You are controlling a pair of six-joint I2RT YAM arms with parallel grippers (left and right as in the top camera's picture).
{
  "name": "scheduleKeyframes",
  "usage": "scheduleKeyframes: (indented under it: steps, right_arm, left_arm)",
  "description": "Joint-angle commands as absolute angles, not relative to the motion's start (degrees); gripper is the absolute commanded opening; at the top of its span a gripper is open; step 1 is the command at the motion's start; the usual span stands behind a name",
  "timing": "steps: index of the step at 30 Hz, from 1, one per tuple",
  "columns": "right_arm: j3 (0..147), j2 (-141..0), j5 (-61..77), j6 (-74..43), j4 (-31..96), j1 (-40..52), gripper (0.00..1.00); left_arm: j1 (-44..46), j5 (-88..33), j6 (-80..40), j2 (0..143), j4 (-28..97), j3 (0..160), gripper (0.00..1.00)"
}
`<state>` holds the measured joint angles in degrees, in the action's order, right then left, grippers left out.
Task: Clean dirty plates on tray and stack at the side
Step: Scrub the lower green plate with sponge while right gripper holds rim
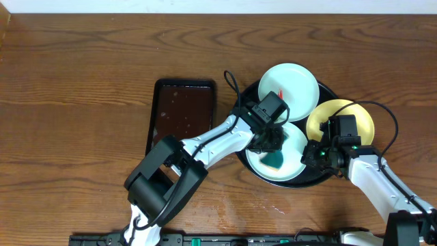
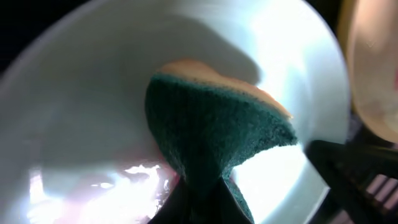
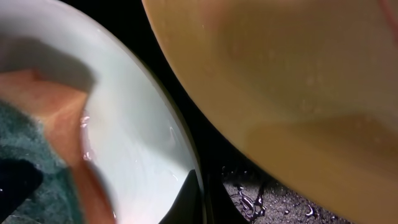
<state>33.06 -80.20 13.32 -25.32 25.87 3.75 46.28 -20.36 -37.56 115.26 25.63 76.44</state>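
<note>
Left gripper (image 1: 273, 145) is pinching a green scouring sponge (image 1: 274, 160) and pressing it straight down on the middle of the near bluish-white plate (image 1: 295, 167), which is lying in the front half of the round black tray (image 1: 244, 158). Right gripper (image 1: 316, 154) is sitting pressed together at that plate's right rim, looking like it is nipping the rim to steady it. So the plate is lying directly under the left gripper and just left of the right gripper. It is round, so no long axis. Pinkish wet film is showing beside the sponge in the left wrist view, so wiping is looking unfinished. Far bluish-white plate (image 1: 293, 78) with a red smear (image 1: 280, 93) and yellow plate (image 1: 358, 117) are waiting on the tray. Bare desk (image 1: 403, 82) right of the tray is lying nearer the right arm, so lifting out is probably falling to it
</note>
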Motion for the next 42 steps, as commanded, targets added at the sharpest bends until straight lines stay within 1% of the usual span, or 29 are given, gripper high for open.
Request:
scheduleKeyframes:
  steps: [1,4,6,9,11,16,19,24,28,31,34,39,42]
  right_arm:
    - [33.85,-80.27,12.03,-26.50,25.17,4.60,0.01]
    - [33.76,-80.29,12.01,-26.48,25.23,4.60,0.01]
    - [33.69,-80.29,11.92,-26.48,25.19,4.60,0.01]
    - [33.63,-80.29,10.74,-26.50,25.23,4.60,0.01]
    - [33.63,-80.29,10.50,-26.50,25.21,4.60,0.01]
    - [33.63,-80.29,10.52,-26.52,25.06,4.60,0.01]
    - [33.63,-80.29,10.52,-26.52,24.99,4.60,0.01]
    - [33.63,-80.29,10.52,-26.52,25.04,4.60,0.01]
    - [33.63,-80.29,10.52,-26.52,25.02,4.60,0.01]
    - [33.63,-80.29,10.52,-26.52,25.02,4.60,0.01]
    - [33.63,-80.29,10.55,-26.52,25.04,4.60,0.01]
    - [33.63,-80.29,10.55,-26.52,25.04,4.60,0.01]
    - [33.63,-80.29,10.52,-26.52,25.04,4.60,0.01]
  left_arm:
    - [44.77,-6.52,-37.82,116.71,31.20,77.41,0.07]
    - [43.81,1.08,-35.22,116.71,36.16,78.96,0.07]
    - [43.44,4.08,-33.56,116.71,37.98,79.92,0.08]
    - [43.53,4.47,-32.14,116.71,37.65,80.49,0.07]
    - [43.83,0.67,-32.14,116.95,36.14,80.49,0.08]
    - [44.93,-20.32,-31.99,119.07,28.32,80.49,0.08]
    - [46.37,-29.54,-31.99,121.08,24.08,80.49,0.07]
    - [47.94,-32.47,-31.11,122.04,22.57,80.53,0.07]
    - [47.99,-39.68,-27.49,121.91,21.71,80.90,0.07]
    - [47.99,-41.15,-25.91,121.93,22.65,80.90,0.07]
    - [47.53,-36.84,-26.22,121.93,25.41,80.90,0.08]
    - [45.12,-11.27,-32.27,121.82,33.23,80.99,0.07]
    - [43.86,1.76,-33.32,121.78,37.87,82.43,0.07]
